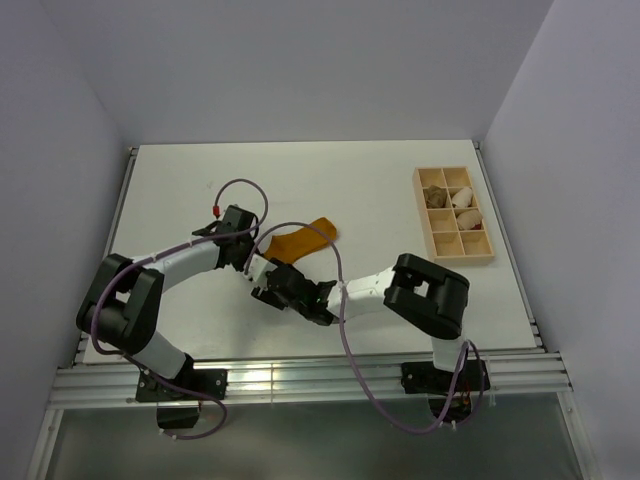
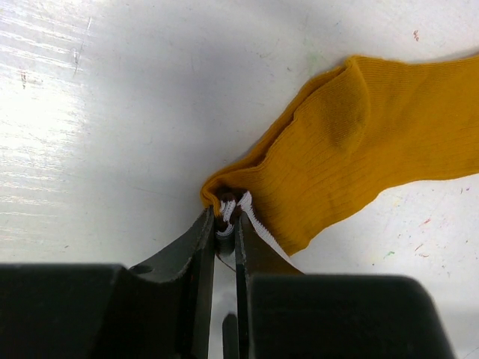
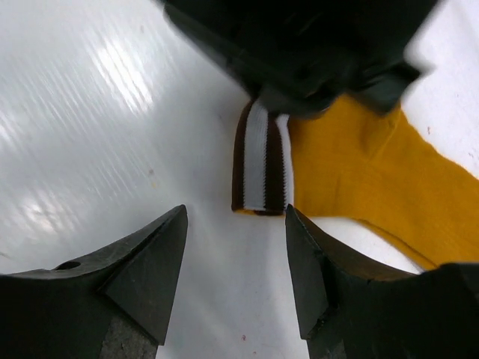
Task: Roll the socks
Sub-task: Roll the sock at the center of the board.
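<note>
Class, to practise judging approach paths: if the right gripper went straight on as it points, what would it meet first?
Probably the mustard sock's striped cuff, pinched by the left gripper; depth is unclear.

mustard sock (image 2: 359, 149) matt ribbed knit cloth, striped cuff (image 3: 262, 161) finer knit, table (image 2: 112, 112) glossy white, lightly scuffed, right gripper (image 3: 236, 212) matt black plastic, tray (image 1: 461, 259) bare light wood

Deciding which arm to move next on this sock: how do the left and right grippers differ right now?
The left gripper is shut on the mustard sock's striped cuff; the right gripper is open and holds nothing. The left gripper touches the fabric, while the right gripper's fingers stand apart from it, the cuff lying ahead of the gap between them. Both are at the sock's cuff end, facing each other.
</note>
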Motion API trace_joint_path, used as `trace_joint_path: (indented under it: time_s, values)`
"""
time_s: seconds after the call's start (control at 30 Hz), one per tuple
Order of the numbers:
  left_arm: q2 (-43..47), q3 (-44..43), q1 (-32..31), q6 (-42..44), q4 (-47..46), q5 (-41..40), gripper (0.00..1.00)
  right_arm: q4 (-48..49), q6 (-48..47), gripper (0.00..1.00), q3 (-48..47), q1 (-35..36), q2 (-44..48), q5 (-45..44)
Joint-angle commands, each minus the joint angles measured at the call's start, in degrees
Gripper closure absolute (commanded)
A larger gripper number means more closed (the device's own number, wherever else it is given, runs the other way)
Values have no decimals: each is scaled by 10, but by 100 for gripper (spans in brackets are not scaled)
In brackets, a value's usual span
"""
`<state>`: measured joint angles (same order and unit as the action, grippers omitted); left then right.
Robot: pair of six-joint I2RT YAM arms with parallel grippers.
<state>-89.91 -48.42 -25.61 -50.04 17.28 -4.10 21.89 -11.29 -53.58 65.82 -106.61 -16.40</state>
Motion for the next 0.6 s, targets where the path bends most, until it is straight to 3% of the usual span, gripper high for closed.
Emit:
trace_joint_path:
  time_s: [0.0,0.37,0.57]
  values:
    - [-9,-15,-4,17,23,11,99,39,-58,38,-21,17,-23,-67]
    - [-15,-18,-7,18,23,22,99,61,-90,44,-35,28,-75,-114]
    - [-13,-18,-7,15,22,23,99,50,-90,59,-45,29,-91,-107]
